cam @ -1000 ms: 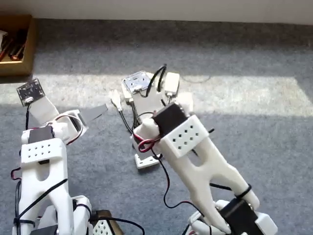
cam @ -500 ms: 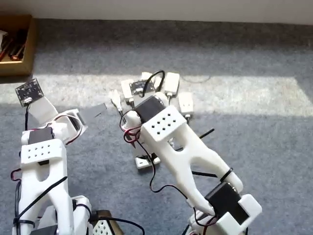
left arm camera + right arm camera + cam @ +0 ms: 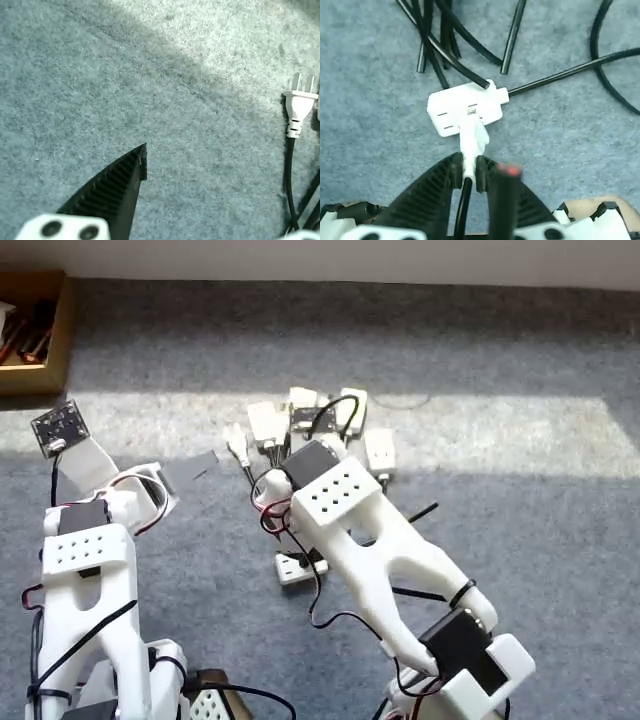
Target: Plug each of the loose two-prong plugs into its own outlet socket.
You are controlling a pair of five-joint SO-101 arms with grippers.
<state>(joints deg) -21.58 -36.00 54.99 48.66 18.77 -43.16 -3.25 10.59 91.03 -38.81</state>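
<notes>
Left side first: the left arm has not moved over the last second. Its left gripper hangs well left of the group of white outlet sockets. We see nothing in it and it is fully open.

A loose two-prong plug lies untouched just left of the group.

The right arm has come down over the group, and its wrist now covers the group's middle. The right gripper is clamped narrowly on a white plug, whose nose meets the face of one socket block in the group. We judge that insertion is in progress, with seating depth unconfirmed. At least one plug remains to be done.

Materials:
- **Carpet:** grey, short-pile, likely grippy.
- **Loose plug:** moulded white body, two flat metal prongs, ribbed collar, round black cord.
- **Socket block:** hard glossy plastic, rectangular, slotted.
- **Black cables:** smooth and springy-looking, lying beyond the block.
- **Right gripper's fingers:** black, ribbed.
</notes>
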